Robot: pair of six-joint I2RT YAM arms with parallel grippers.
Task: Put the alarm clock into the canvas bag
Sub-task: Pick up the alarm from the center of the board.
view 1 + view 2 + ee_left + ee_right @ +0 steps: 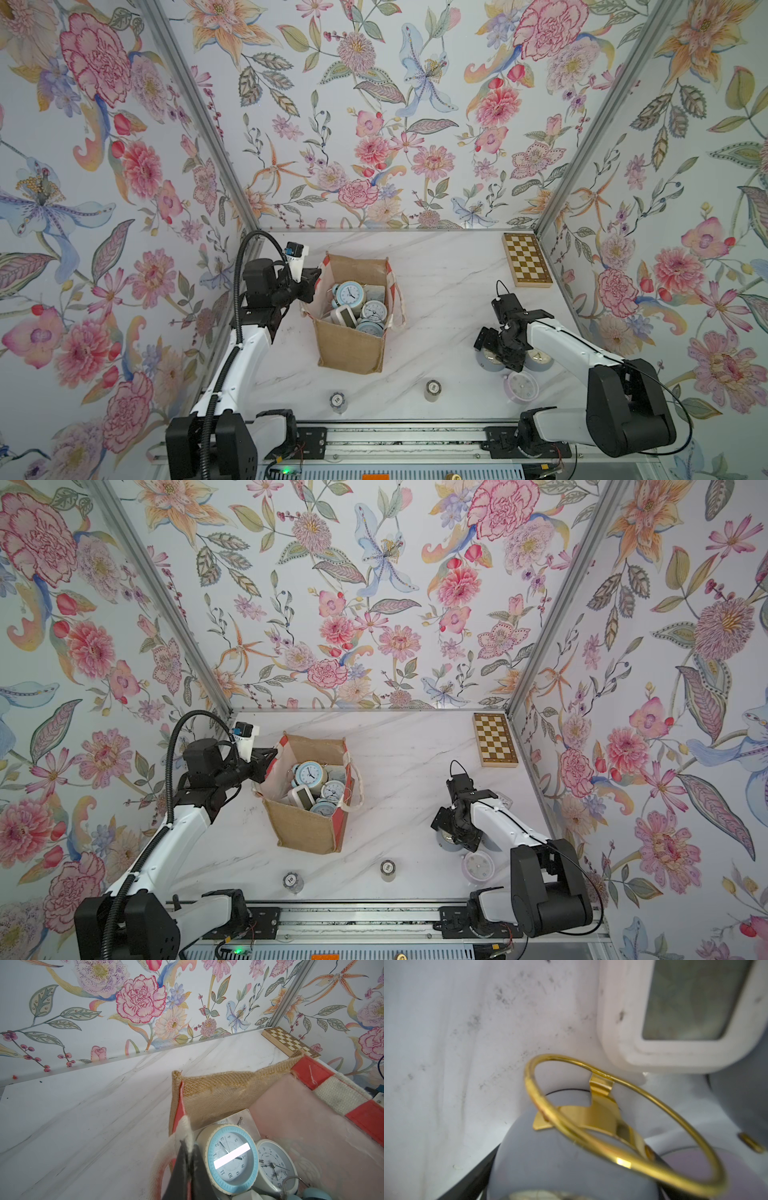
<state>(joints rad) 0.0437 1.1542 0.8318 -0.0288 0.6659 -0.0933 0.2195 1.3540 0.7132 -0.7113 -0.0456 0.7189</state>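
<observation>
The tan canvas bag stands open mid-table with several alarm clocks inside. My left gripper is shut on its whitish strap handle at the bag's left rim. On the right, my right gripper is lowered over a grey alarm clock with a gold ring handle. Its jaws are closed on the clock, one black finger on each side of the clock's body, and the clock rests on the table.
A second grey clock, a lilac round clock and a white screen clock crowd the right gripper. A wooden chessboard box lies at the back right. Two small numbered round stacks stand near the front edge.
</observation>
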